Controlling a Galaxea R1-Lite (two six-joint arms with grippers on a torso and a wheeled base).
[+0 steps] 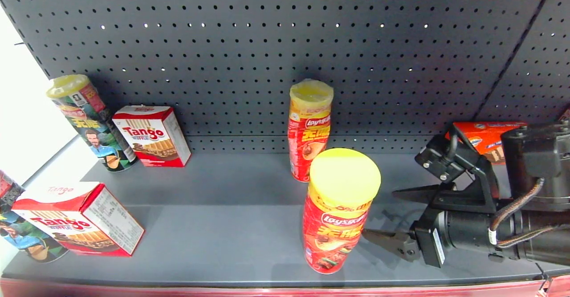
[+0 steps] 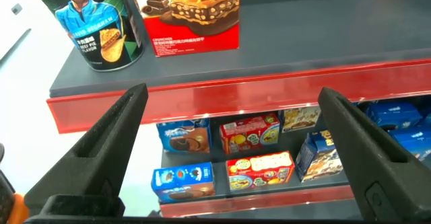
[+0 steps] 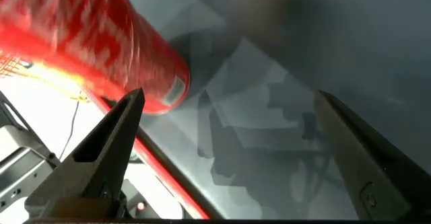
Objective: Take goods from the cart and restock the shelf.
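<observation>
Grey shelf (image 1: 222, 225): front chip can (image 1: 340, 212) 6 o'clock, rear chip can (image 1: 309, 130) centre, green chip can (image 1: 91, 123) and rear waffle box (image 1: 151, 136) 10 o'clock, front waffle box (image 1: 80, 219) 8 o'clock.

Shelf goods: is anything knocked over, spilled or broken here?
Nothing stands out. The front red can, the back red can, the green can, the back waffle box and the front waffle box all stand upright on the shelf, with no spill or dent visible. The right gripper is open beside the front red can.

Orange box (image 1: 483, 134): was partly hidden behind the right arm (image 1: 512, 230).
Green can (image 1: 24, 243): was cut by the left edge, half behind a wafer box (image 1: 75, 219).
Red can (image 3: 101, 56): was blurred and cut by the frame edge.
</observation>
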